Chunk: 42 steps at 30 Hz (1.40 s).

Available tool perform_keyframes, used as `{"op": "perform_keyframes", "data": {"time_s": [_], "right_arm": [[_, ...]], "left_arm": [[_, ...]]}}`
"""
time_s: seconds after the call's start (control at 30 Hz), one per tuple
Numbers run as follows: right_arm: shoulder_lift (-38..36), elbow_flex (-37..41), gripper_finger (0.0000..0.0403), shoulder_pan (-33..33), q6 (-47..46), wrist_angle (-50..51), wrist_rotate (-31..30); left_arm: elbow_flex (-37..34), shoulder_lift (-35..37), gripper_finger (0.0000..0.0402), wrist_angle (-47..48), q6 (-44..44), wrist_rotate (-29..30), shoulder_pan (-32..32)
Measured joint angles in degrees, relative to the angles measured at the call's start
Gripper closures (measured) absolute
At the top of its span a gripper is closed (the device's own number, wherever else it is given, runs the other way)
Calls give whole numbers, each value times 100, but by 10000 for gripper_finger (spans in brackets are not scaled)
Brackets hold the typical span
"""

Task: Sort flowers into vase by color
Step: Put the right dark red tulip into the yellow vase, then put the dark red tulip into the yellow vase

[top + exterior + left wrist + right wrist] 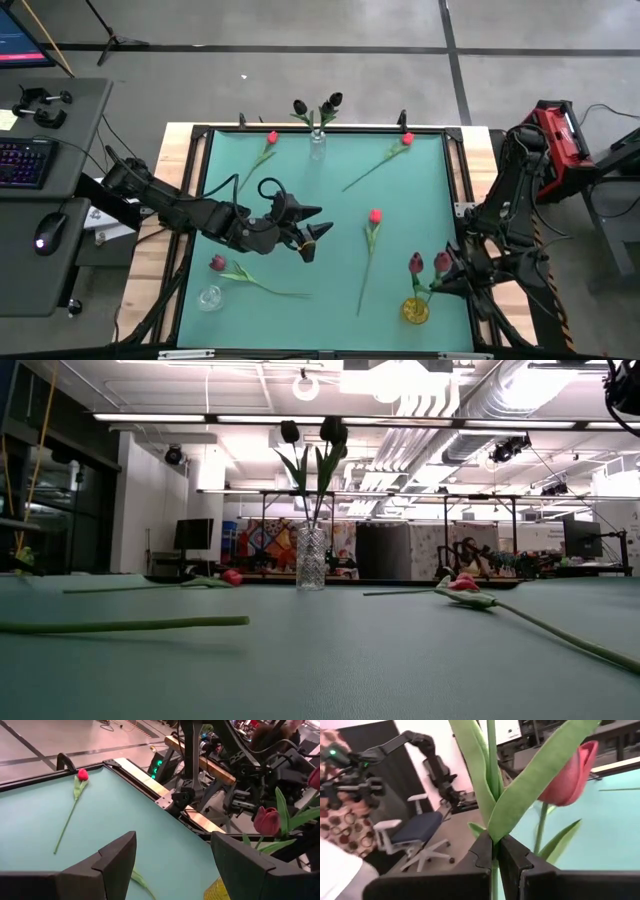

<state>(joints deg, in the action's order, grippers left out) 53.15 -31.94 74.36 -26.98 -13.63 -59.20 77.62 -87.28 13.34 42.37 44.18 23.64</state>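
My right gripper [447,277] stands at the table's near right corner, shut on a dark pink-maroon flower [443,262] beside the yellow vase [415,311]. A second maroon flower [416,263] stands just beyond it, over the vase. My left gripper [312,236] hovers open over the table's middle, touching nothing. Three red flowers [272,138] [406,140] [375,215] and one maroon flower [217,263] lie flat on the teal table. Three black flowers [333,430] stand in a clear vase [312,560] at the far edge. My right gripper pinches the flower's green stem [493,839] between its two fingers, just below where the long leaves branch off. The fingers come in level, across the stem. The stem stands upright; its head and lower end lie outside the right wrist view.
An empty clear vase [210,297] stands at the near left. The raised black frame [200,200] borders the table. Open teal surface lies between the lying flowers. A desk with a keyboard [25,160] stands off the left side.
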Motion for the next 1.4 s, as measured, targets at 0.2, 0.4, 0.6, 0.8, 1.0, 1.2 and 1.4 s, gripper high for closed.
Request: {"op": "perform_keyframes", "data": {"time_s": [0.2, 0.4, 0.6, 0.8, 1.0, 1.2, 1.4], "right_arm": [[0, 0, 402, 31, -141, 5, 180], [-2, 0, 340, 31, -613, 3, 92], [-72, -2, 228, 29, -925, 34, 415], [-417, -2, 150, 31, -927, 60, 756], [-939, -2, 136, 31, -915, 111, 972], [-1606, -4, 135, 29, -622, 82, 973], [-2193, -4, 135, 27, 13, 53, 879]], "left_arm": [[0, 1, 156, 5, -3, -9, 0], [0, 0, 156, 8, -2, -17, 0], [2, 0, 156, 18, -9, -74, 0], [2, 0, 156, 33, -52, -76, 0], [2, 0, 156, 33, -61, -76, 0], [2, 2, 156, 33, -60, -119, 0], [2, 4, 156, 32, -73, -177, 0]]}}
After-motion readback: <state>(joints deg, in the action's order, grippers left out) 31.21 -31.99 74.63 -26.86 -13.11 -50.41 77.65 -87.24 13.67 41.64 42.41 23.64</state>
